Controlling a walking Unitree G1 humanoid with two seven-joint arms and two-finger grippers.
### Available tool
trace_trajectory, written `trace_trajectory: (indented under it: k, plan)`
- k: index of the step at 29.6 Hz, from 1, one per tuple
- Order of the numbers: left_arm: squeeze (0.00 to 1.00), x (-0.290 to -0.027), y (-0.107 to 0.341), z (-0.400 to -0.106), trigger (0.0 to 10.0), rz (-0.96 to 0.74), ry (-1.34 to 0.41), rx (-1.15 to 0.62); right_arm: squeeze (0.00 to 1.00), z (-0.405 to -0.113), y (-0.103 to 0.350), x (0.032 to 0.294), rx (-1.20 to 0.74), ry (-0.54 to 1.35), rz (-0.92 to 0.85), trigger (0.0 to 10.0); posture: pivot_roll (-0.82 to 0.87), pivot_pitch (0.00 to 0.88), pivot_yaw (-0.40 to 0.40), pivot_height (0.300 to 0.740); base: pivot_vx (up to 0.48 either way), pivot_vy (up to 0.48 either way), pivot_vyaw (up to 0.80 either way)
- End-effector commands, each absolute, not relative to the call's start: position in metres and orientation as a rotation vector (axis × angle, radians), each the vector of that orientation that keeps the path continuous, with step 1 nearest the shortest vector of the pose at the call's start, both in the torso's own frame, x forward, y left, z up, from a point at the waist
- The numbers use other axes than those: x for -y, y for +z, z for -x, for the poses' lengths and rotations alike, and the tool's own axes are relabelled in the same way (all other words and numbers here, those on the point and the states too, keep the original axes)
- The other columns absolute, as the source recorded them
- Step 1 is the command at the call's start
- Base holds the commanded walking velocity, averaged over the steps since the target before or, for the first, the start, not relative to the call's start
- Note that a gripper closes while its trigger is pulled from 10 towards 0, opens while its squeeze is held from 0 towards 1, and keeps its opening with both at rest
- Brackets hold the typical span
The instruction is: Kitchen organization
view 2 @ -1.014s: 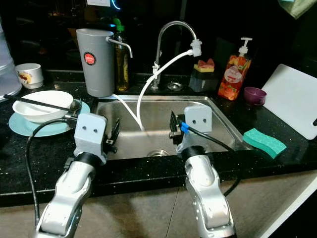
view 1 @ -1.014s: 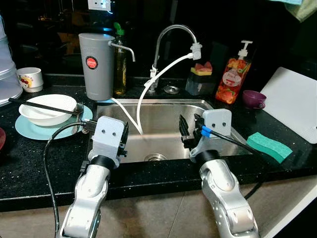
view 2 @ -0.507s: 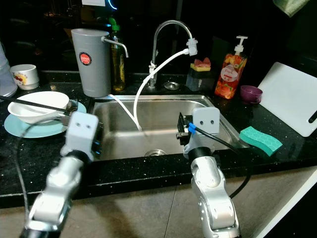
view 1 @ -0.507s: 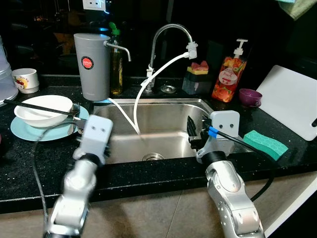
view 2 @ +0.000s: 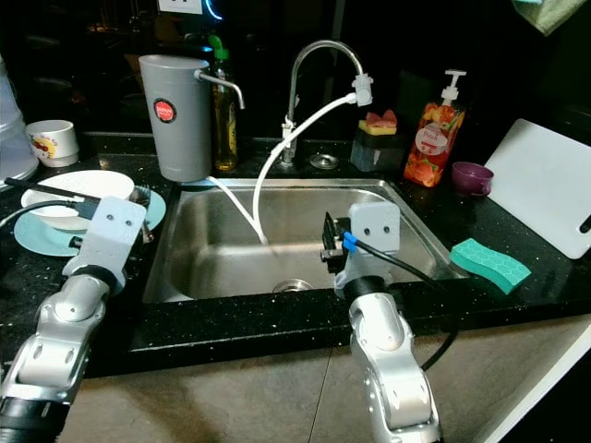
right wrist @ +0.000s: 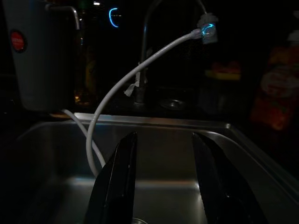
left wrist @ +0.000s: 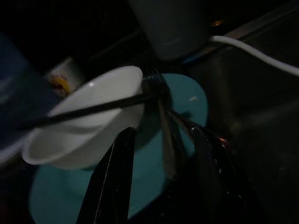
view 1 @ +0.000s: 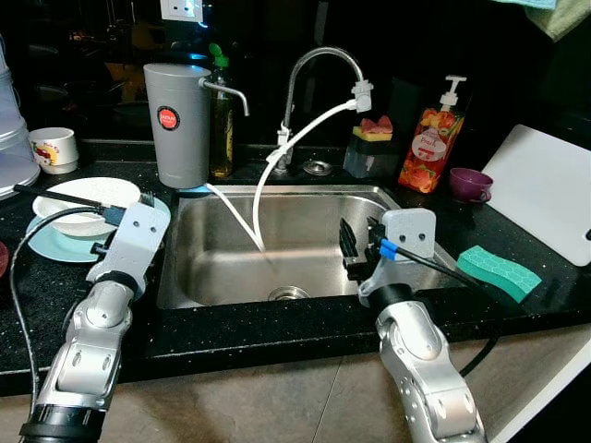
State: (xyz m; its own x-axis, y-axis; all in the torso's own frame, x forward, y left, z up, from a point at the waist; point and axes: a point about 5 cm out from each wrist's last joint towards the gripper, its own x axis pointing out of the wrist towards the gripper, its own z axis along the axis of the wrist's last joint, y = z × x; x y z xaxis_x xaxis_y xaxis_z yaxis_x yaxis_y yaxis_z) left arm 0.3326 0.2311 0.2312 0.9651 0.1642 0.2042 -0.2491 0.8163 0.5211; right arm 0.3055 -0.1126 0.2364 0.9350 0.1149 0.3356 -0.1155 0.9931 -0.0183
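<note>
A white bowl (view 1: 88,205) sits on a teal plate (view 1: 51,247) on the black counter left of the sink. Black chopsticks (view 1: 55,196) lie across the bowl, and a fork (view 1: 148,197) rests on the plate's right edge. My left gripper (left wrist: 163,135) is open, low over the plate's right side, its fingers either side of the fork (left wrist: 166,140) and close to the bowl (left wrist: 88,121). My right gripper (view 1: 349,247) is open over the steel sink (view 1: 305,221), with nothing between its fingers (right wrist: 119,177).
A grey water jug (view 1: 180,120), faucet (view 1: 319,65) with white hose (view 1: 277,157), soap bottle (view 1: 427,148) and sponge holder (view 1: 369,148) line the back. A purple cup (view 1: 471,183), green sponge (view 1: 499,270) and white cutting board (view 1: 545,185) lie right; a mug (view 1: 51,148) stands far left.
My left arm has swung left, from the sink's front left corner to over the plate's right side. The right arm has stayed over the sink.
</note>
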Motion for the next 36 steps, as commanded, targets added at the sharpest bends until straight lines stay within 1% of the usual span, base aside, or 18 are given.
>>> trace_trajectory:
  k: [1, 2, 3, 4, 9, 10, 13, 14, 15, 19, 22, 28, 36]
  plan:
    - [0.0, -0.237, 0.236, -0.335, 10.0, -0.685, 0.225, 0.184, 0.0, -0.306, 0.241, 0.113, 0.365, 0.096, -0.002, 10.0, 0.03, 0.024, -0.088, 0.74, 0.0, 0.0, 0.0]
    - [0.0, -0.238, 0.24, -0.337, 10.0, -0.747, 0.22, 0.203, 0.0, -0.306, 0.241, 0.113, 0.367, 0.096, -0.003, 10.0, 0.03, 0.023, -0.088, 0.74, 0.0, 0.0, 0.0]
    - [0.0, -0.238, 0.24, -0.337, 10.0, -0.747, 0.22, 0.203, 0.0, -0.306, 0.241, 0.113, 0.367, 0.096, -0.003, 10.0, 0.03, 0.023, -0.088, 0.74, 0.0, 0.0, 0.0]
    - [0.0, -0.241, 0.245, -0.34, 10.0, -0.822, 0.224, 0.21, 0.0, -0.304, 0.238, 0.114, 0.359, 0.098, 0.0, 10.0, 0.03, 0.023, -0.088, 0.74, 0.0, 0.0, 0.0]
    - [0.0, -0.254, 0.244, -0.346, 10.0, -0.934, 0.247, 0.138, 0.0, -0.303, 0.234, 0.117, 0.347, 0.091, 0.007, 10.0, 0.03, 0.027, -0.086, 0.74, 0.0, 0.0, 0.0]
    - [0.0, -0.254, 0.244, -0.346, 10.0, -0.934, 0.247, 0.138, 0.0, -0.303, 0.234, 0.117, 0.347, 0.091, 0.007, 10.0, 0.03, 0.027, -0.086, 0.74, 0.0, 0.0, 0.0]
    - [0.0, -0.258, 0.244, -0.349, 10.0, -1.056, 0.213, 0.117, 0.0, -0.304, 0.236, 0.116, 0.353, 0.088, 0.002, 10.0, 0.03, 0.027, -0.085, 0.74, 0.0, 0.0, 0.0]
    - [0.0, -0.258, 0.244, -0.349, 10.0, -1.056, 0.213, 0.117, 0.0, -0.304, 0.236, 0.116, 0.353, 0.088, 0.002, 10.0, 0.03, 0.027, -0.085, 0.74, 0.0, 0.0, 0.0]
    - [0.0, -0.259, 0.244, -0.352, 10.0, -1.1, 0.179, 0.108, 0.0, -0.305, 0.237, 0.115, 0.356, 0.089, 0.0, 10.0, 0.03, 0.027, -0.085, 0.74, 0.0, 0.0, 0.0]
    - [0.0, -0.262, 0.247, -0.355, 10.0, -1.12, 0.158, 0.099, 0.0, -0.306, 0.237, 0.115, 0.355, 0.088, 0.0, 10.0, 0.04, 0.028, -0.087, 0.74, 0.0, 0.0, 0.0]
    - [0.0, -0.264, 0.253, -0.361, 10.0, -1.165, 0.154, 0.112, 0.0, -0.306, 0.236, 0.115, 0.355, 0.088, 0.0, 10.0, 0.04, 0.028, -0.088, 0.74, 0.0, 0.0, 0.0]
    - [0.0, -0.262, 0.253, -0.37, 10.0, -1.219, 0.115, 0.096, 0.0, -0.306, 0.237, 0.116, 0.358, 0.085, 0.0, 10.0, 0.03, 0.028, -0.087, 0.74, 0.0, 0.0, 0.0]
    - [0.0, -0.263, 0.25, -0.378, 10.0, -1.233, 0.114, 0.072, 0.0, -0.305, 0.242, 0.118, 0.369, 0.088, -0.023, 10.0, 0.03, 0.036, -0.09, 0.74, 0.0, 0.0, 0.0]
